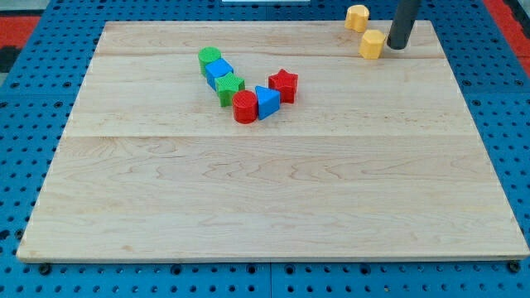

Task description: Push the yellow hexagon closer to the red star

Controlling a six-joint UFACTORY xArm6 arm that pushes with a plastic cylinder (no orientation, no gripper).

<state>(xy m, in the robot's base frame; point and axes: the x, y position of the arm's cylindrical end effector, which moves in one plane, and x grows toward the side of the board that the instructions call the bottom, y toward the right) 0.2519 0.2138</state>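
Yellow hexagon (373,44): light, rigid, slides easily; push its right face toward red star (283,84).
My tip (397,47): just right of hexagon; no pincer here.

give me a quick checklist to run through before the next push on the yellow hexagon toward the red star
1. Yellow hexagon block in view near the wooden board's top right: ok.
2. My tip placed on the hexagon's right, opposite the red star block: ok.
3. Tip touching the hexagon: cannot tell.
4. Other yellow block clear of the push line, up-left of the hexagon: ok.
5. Bare board between hexagon and star: ok.
6. Star touching the blue triangular block: cannot tell.
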